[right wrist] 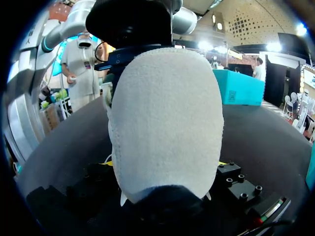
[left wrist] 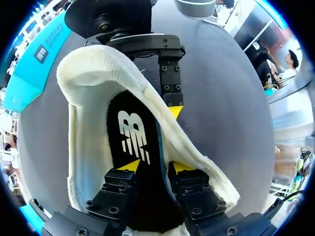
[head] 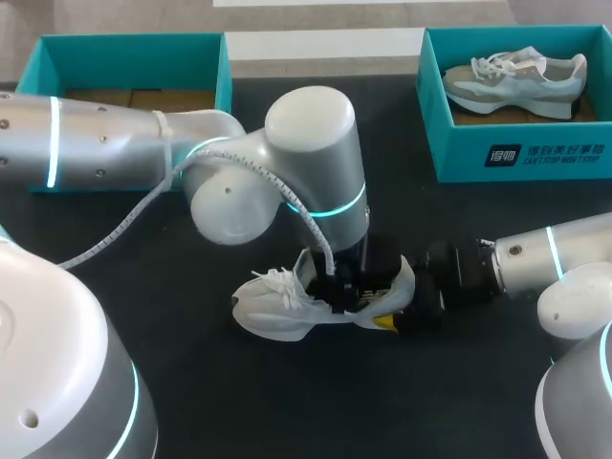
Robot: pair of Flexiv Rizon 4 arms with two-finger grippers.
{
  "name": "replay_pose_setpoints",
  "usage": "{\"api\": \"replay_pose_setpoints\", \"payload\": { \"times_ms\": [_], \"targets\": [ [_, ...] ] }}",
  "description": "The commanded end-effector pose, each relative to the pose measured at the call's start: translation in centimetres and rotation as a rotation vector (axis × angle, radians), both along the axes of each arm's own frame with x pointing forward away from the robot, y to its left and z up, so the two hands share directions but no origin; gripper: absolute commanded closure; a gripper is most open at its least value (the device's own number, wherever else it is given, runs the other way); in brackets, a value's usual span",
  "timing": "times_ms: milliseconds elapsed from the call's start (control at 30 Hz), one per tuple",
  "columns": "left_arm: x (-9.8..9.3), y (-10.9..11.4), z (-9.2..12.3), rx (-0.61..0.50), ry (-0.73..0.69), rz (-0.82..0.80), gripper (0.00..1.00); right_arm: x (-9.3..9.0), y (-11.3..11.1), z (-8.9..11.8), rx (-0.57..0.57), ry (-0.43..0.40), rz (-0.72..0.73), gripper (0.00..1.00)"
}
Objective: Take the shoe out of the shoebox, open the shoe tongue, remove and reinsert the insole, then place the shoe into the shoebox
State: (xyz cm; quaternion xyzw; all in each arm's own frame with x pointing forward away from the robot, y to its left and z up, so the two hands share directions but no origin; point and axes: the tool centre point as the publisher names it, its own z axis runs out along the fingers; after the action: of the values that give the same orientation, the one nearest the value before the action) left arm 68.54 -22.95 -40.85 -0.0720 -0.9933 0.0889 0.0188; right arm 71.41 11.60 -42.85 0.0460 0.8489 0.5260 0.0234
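My left gripper [left wrist: 156, 167] reaches down into the white shoe [head: 277, 311]. Its two fingers pinch the heel end of the black insole [left wrist: 133, 132]. My right gripper [right wrist: 166, 163] clamps the shoe's heel from both sides. The shoe rests mid-table [head: 287, 411], toe pointing left, heel right. A teal shoebox [head: 134, 57] sits at the far left. A second box [head: 516, 153], far right, holds another shoe [head: 516, 81].

a grey shoe [head: 516, 78] lies in the right-hand teal box [head: 459, 143].
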Motion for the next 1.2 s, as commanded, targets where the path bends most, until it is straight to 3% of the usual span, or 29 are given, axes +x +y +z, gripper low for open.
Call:
{"api": "replay_pose_setpoints", "payload": {
  "times_ms": [33,133,400,1200],
  "targets": [
    [0.0,-0.8,-3.5,0.007,-0.008,0.019,0.68,0.2,0.4,-0.2,-0.004,0.002,-0.002,1.00],
    [0.3,-0.7,-4.3,0.016,-0.006,0.031,1.00,0.2,0.4,-0.2,-0.004,0.002,-0.002,1.00],
    [0.4,0.2,-3.5,0.005,0.001,0.055,1.00,0.2,0.4,-0.2,-0.004,0.002,-0.002,1.00],
    [1.8,4.1,3.4,-0.068,0.140,0.157,1.00,0.2,0.4,-0.2,-0.004,0.002,-0.002,1.00]
  ]
}}
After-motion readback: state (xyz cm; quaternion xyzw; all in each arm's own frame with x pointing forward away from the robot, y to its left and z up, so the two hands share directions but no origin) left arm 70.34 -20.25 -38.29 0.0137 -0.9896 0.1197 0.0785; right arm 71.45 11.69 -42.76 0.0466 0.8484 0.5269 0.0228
